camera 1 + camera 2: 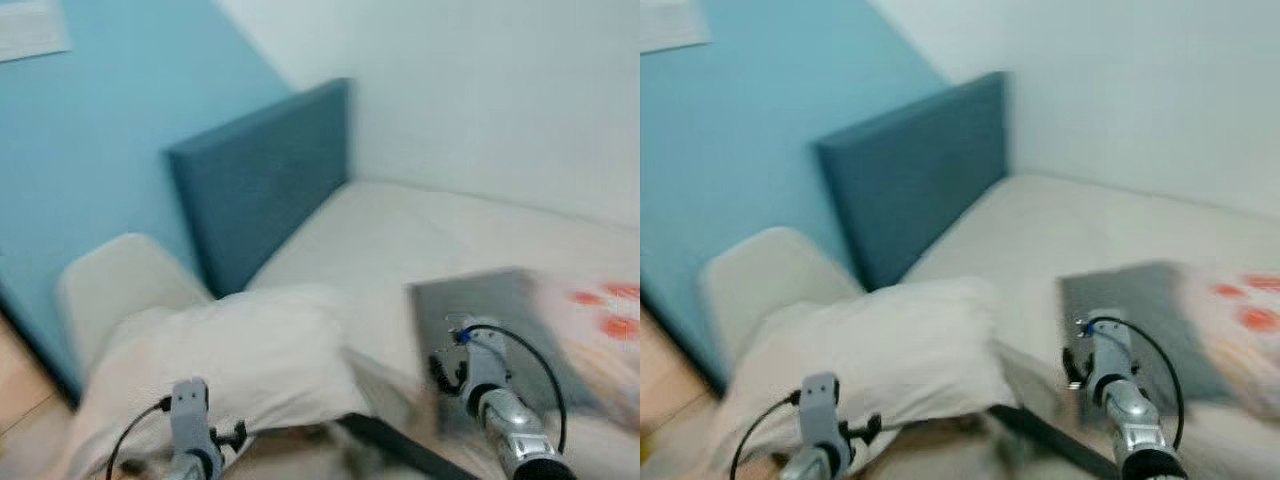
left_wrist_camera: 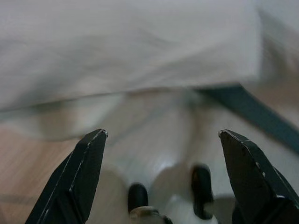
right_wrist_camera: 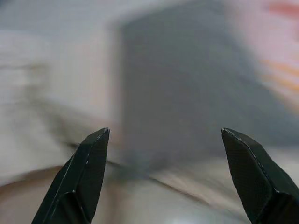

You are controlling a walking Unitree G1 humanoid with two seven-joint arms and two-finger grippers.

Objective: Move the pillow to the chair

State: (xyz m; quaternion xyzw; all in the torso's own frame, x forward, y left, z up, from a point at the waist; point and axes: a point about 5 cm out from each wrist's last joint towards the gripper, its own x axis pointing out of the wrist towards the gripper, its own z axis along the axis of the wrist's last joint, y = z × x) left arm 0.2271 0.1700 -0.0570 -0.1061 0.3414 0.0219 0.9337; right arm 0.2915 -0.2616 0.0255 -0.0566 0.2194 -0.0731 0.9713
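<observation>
Nearest, at the bottom edge of the head views: left gripper [image 2: 161, 135] low at lower left, jaws spread wide with nothing between them, aimed at the underside of the pillow [image 1: 240, 355]. Through the left wrist view, white rounded shapes with dark spots below the jaws, blurred past telling, over a strip of wood floor [image 2: 28, 158]. Right gripper [image 3: 166, 133] at lower right, jaws likewise wide apart and empty, pointed at a grey mat [image 1: 500, 330] on the bed [image 1: 400, 235].

Slightly farther, in the lower middle: pillow white and crumpled, lying across the near corner of the bed and spilling left onto the seat of the chair [image 1: 125, 280]; exact share on each hard to tell through the blur. Dark bed frame edge [image 1: 400, 448] showing beneath the pillow's right end. Chair pale, with rounded back, at left centre, just beside the bed.

Right of the pillow: grey mat flat on the sheet, and touching its right side a pale cloth with red spots [image 1: 600, 320] at the right edge.

Farther back: blue headboard [image 1: 265, 175] upright at centre, against a light-blue wall [image 1: 110, 130] on the left and a white wall [image 1: 480, 90] at upper right. Paper sheet [image 1: 30, 28] in the upper left corner.
</observation>
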